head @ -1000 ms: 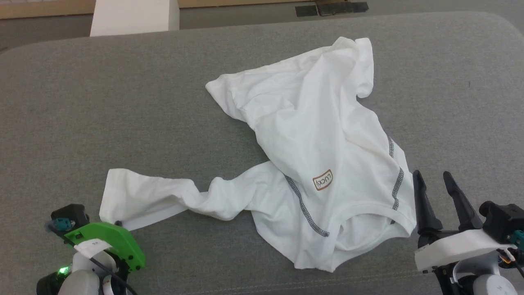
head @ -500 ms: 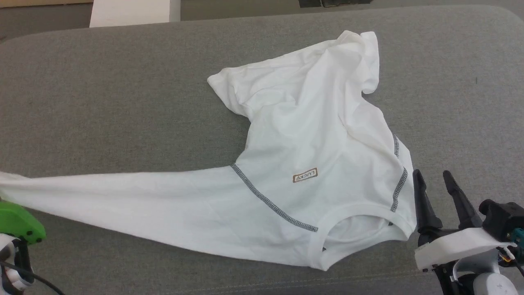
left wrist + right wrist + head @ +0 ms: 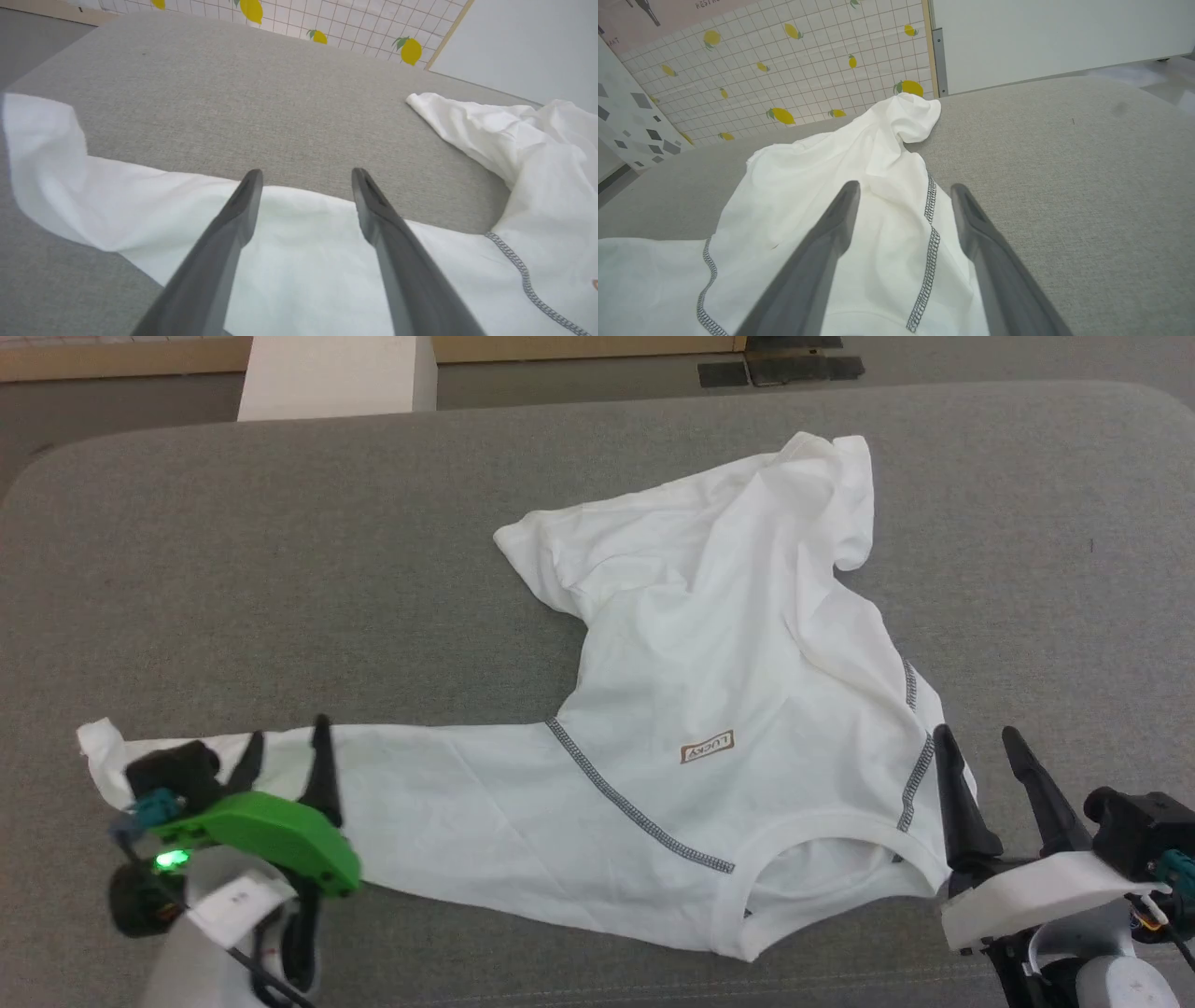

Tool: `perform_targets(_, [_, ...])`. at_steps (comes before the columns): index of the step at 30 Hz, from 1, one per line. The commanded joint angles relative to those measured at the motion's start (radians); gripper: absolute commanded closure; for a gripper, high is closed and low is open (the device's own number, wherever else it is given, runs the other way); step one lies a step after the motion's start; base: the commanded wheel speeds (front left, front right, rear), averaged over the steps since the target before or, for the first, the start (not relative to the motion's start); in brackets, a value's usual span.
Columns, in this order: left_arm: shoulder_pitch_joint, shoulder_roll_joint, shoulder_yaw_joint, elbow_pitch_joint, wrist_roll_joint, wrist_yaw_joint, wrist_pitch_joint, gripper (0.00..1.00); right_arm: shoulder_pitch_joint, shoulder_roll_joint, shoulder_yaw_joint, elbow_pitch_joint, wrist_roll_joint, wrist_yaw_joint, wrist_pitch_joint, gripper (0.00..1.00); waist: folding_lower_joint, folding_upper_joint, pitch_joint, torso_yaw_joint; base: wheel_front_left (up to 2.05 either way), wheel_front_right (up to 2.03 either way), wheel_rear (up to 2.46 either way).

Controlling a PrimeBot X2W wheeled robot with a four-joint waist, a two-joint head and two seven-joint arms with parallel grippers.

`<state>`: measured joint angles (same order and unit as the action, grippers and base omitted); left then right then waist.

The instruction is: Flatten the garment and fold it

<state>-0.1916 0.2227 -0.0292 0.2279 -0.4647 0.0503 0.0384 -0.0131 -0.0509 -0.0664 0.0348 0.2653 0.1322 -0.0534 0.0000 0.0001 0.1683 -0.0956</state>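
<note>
The garment (image 3: 709,691) is a thin white long-sleeved shirt with grey zigzag seams, lying on the grey padded surface (image 3: 280,579). One sleeve (image 3: 420,793) stretches flat to the left, its cuff curled up at the far end. Over that sleeve hangs my left gripper (image 3: 288,743), open, with nothing between its fingers (image 3: 243,205); white cloth (image 3: 280,261) lies under them. By the collar at the right, my right gripper (image 3: 977,747) stands open and empty, its fingers (image 3: 840,219) above the shoulder seam (image 3: 930,233). The shirt's body is still bunched and folded over at the back.
A white box (image 3: 336,378) stands beyond the far edge of the surface at the upper left. A dark mat (image 3: 780,369) lies on the floor behind. A tiled wall with lemon prints (image 3: 784,70) stands beyond the padded surface.
My left gripper pulled the crumpled sleeve out straight to the left, then let it go and opened. It now hovers over the flattened sleeve. The right gripper has stayed put.
</note>
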Motion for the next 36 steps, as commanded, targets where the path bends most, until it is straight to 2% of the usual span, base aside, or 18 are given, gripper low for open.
perform_targets(1, [0.016,-0.027,-0.024,-0.020,0.007,-0.009,-0.012,0.00,0.003,0.001,-0.002,-0.006,-0.002,-0.002,0.002,0.00,0.0000,-0.0001,-0.013,0.006,0.00,0.00,0.00])
perform_targets(5, [0.011,-0.099,-0.137,-0.062,0.038,-0.033,-0.015,0.00,0.007,0.001,-0.006,-0.019,0.002,-0.002,0.008,0.00,0.0000,-0.0001,-0.013,0.012,0.00,0.00,0.00])
perform_targets(11, [-0.097,-0.138,-0.247,-0.008,0.079,-0.052,0.007,0.00,-0.002,0.001,0.005,-0.033,0.013,-0.002,0.006,0.00,0.0000,-0.0001,0.017,-0.005,0.00,0.00,0.00])
perform_targets(20, [-0.267,-0.142,-0.325,0.230,0.103,-0.090,0.141,0.00,-0.022,0.001,0.008,-0.008,0.038,-0.002,-0.020,0.00,0.0000,-0.0001,0.061,-0.072,0.00,0.00,0.00])
perform_targets(28, [-0.369,-0.105,-0.377,0.412,0.170,-0.035,0.347,0.00,-0.031,0.001,0.011,0.010,0.052,-0.002,-0.037,0.00,0.0000,-0.0001,0.069,-0.109,0.00,0.00,0.00])
perform_targets(29, [-0.373,-0.104,-0.382,0.431,0.166,-0.039,0.384,0.17,-0.031,0.001,0.012,0.011,0.053,-0.002,-0.038,0.00,0.0000,-0.0001,0.068,-0.111,0.00,0.00,0.00])
perform_targets(30, [-0.373,-0.104,-0.385,0.441,0.161,-0.045,0.412,0.66,-0.031,0.001,0.012,0.012,0.054,-0.002,-0.039,0.00,0.0000,-0.0001,0.067,-0.112,0.00,0.00,0.00])
perform_targets(31, [-0.373,-0.103,-0.387,0.446,0.153,-0.052,0.438,1.00,-0.031,0.001,0.012,0.013,0.055,-0.002,-0.040,0.00,0.0000,-0.0001,0.066,-0.113,0.00,0.00,0.00])
perform_targets(33, [-0.370,-0.095,-0.376,0.424,0.141,-0.051,0.434,1.00,-0.029,0.001,0.008,0.013,0.056,-0.002,-0.041,0.00,0.0000,-0.0001,0.065,-0.112,0.00,0.00,0.00])
perform_targets(36, [-0.354,-0.070,-0.318,0.351,0.114,-0.027,0.340,1.00,-0.027,0.001,0.000,0.010,0.057,-0.002,-0.043,0.00,0.0000,-0.0001,0.066,-0.104,0.00,0.00,0.00])
